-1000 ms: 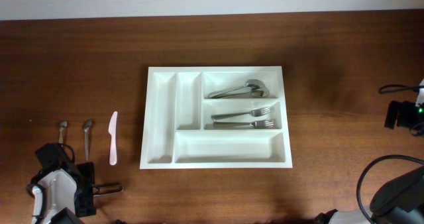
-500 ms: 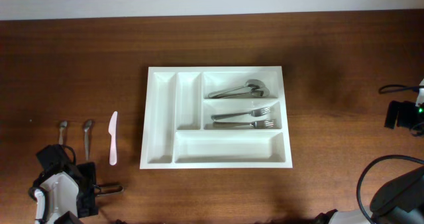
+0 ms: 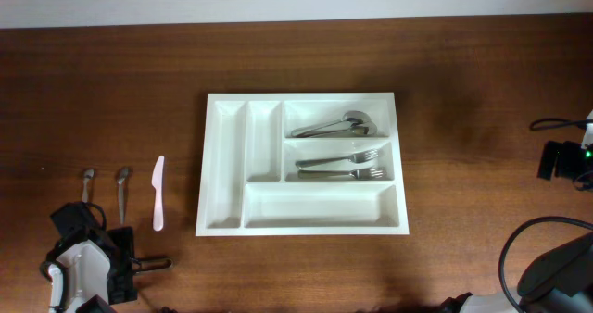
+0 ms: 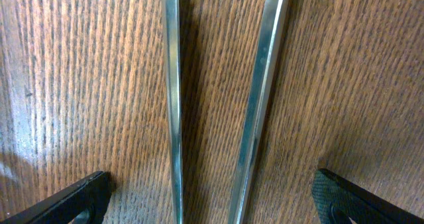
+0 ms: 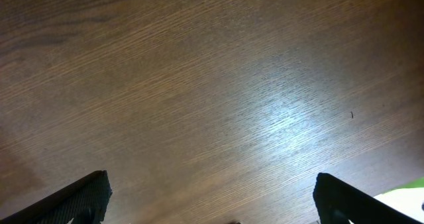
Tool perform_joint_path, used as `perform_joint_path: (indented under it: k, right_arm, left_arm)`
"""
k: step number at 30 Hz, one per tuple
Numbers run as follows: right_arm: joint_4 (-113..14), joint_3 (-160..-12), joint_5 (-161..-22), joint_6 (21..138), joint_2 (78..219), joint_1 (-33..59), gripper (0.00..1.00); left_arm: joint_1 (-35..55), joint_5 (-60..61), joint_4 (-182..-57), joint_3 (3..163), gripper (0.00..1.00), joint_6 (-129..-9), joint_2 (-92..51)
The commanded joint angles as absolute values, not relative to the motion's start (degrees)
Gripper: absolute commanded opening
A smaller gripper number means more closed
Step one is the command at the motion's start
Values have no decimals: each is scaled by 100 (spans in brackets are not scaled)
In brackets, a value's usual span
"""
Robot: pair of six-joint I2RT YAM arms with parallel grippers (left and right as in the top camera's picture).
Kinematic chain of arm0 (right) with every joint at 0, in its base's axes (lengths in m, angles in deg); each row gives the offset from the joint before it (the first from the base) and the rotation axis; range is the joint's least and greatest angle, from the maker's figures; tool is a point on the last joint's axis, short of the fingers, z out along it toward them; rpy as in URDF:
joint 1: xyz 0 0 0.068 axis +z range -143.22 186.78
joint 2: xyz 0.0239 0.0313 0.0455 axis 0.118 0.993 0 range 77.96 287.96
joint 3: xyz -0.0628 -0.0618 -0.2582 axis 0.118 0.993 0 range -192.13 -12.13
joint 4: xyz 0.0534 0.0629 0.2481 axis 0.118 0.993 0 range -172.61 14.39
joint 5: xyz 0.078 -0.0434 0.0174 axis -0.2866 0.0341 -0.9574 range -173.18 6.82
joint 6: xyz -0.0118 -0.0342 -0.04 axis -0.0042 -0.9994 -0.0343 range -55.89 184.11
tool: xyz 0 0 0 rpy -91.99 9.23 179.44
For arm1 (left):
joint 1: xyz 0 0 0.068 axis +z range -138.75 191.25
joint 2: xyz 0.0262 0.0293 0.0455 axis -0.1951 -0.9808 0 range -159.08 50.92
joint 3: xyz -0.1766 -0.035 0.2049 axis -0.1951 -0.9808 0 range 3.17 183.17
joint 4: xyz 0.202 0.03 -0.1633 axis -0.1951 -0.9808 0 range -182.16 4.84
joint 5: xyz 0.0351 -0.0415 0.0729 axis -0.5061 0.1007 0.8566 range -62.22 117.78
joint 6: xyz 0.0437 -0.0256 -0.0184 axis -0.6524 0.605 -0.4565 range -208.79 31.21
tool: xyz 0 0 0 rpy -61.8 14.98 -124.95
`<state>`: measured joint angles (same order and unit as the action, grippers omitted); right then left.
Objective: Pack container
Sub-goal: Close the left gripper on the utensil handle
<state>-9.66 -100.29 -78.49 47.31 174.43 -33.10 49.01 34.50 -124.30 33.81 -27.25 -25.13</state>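
Cutlery sits furthest left on the dark wooden worktop (image 3: pixel 463 63): two metal utensils (image 3: pixel 88 185) (image 3: pixel 122 189) with rounded tops lie side by side, apart from each other, their lower ends running under the left arm (image 3: pixel 83 267). In the left wrist view the left gripper (image 4: pixel 211 207) is spread wide just above the wood, one dark fingertip at each bottom corner, with both shiny handles lying between the fingers (neither is touched).

Just right of the pair lies a pale plastic knife (image 3: pixel 158 194), lengthwise and on its own.

Next comes the container (image 3: pixel 315 207), a white tray flat on the middle of the worktop, well apart from both arms. Its upper crosswise compartment holds spoons (image 3: pixel 334 125) and the one below it holds two forks (image 3: pixel 341 165).

At the lower right edge is the right arm (image 3: pixel 556 271). Its right gripper (image 5: pixel 212 207) is also spread wide, over plain wood grain.
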Motion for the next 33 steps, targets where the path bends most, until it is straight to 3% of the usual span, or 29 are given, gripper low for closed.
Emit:
perform_joint_path:
  k: [1,3,13,19,27,33]
  right_arm:
    - [-984,-10020,-7860,4698,17316,-3301,99]
    - [-984,-10020,-7860,4698,17316,-3301,99]
    - [-984,-10020,-7860,4698,17316,-3301,99]
    - [-984,-10020,-7860,4698,17316,-3301,99]
    - [-984,-10020,-7860,4698,17316,-3301,99]
    - [-984,-10020,-7860,4698,17316,-3301,99]
  left_arm:
    - [4929,2884,-12309,3066,99,-2673,-2686]
    - [4929,2882,-12307,3066,98,-2670,-2686]
    - [4929,2908,-12233,3066,64,-2670,-2686]
    - [4929,2921,-12091,3066,57,-2675,-2686]
    - [4929,2923,-12069,3066,37,-2736,-2686]
    - [4929,2923,-12071,3066,28,-2738,-2686]
